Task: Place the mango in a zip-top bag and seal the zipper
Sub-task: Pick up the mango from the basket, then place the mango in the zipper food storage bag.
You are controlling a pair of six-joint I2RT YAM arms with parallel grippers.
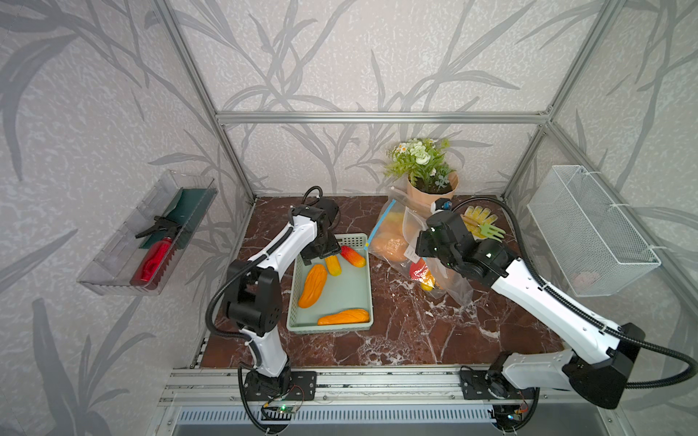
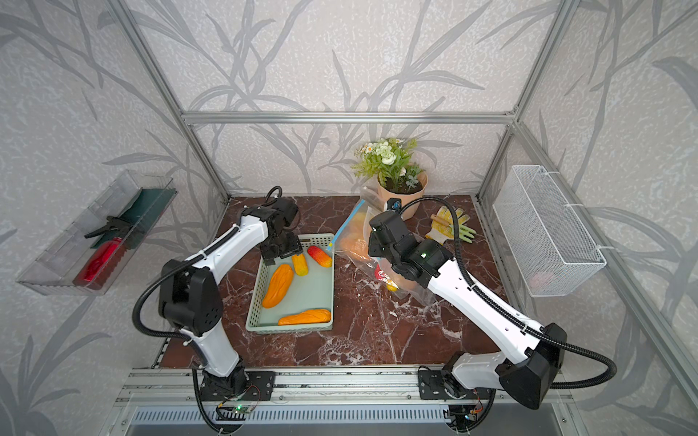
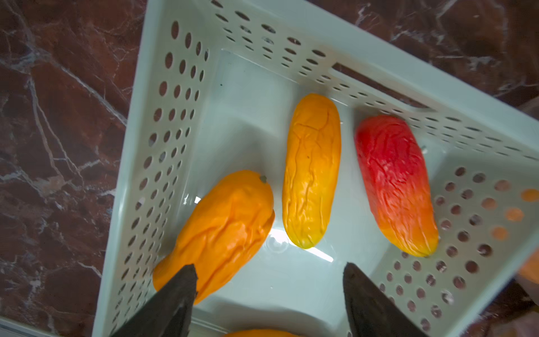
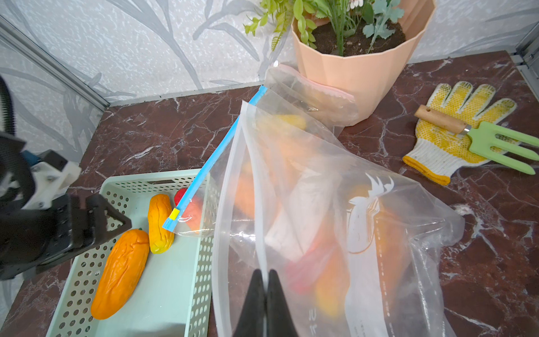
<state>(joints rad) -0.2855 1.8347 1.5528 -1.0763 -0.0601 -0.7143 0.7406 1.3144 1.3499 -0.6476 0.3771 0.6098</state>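
Hovering over the far end of the mint-green basket (image 1: 328, 326), the left gripper (image 3: 268, 266) is shown with its jaws spread wide and nothing between them; one dark finger (image 3: 175, 297) is seen in front of the large orange mango (image 3: 221, 233) in the left wrist view, though contact cannot be judged; a yellow-orange mango (image 3: 312, 172) and a red mango (image 3: 393, 183) are laid side by side toward the basket's far wall; a fourth mango (image 1: 343, 317) is laid along the basket's near wall. Just beside the basket, on the right arm's side, the clear bag (image 4: 364, 233) is slumped on the marble table (image 1: 396, 332) with its mouth turned toward the basket and held apart; the right gripper (image 4: 265, 274) is clamped tight on the plain lip of that mouth, while the blue zipper (image 4: 210, 163) on the other lip is stretched toward the basket's far corner, its end over the rim; orange and red fruit is seen through the plastic. Beyond the bag from the basket, a potted plant (image 4: 350, 73) is set at the back wall; well apart from the basket, a green garden fork (image 4: 495, 146) is laid across a yellow-dotted glove (image 4: 437, 137).
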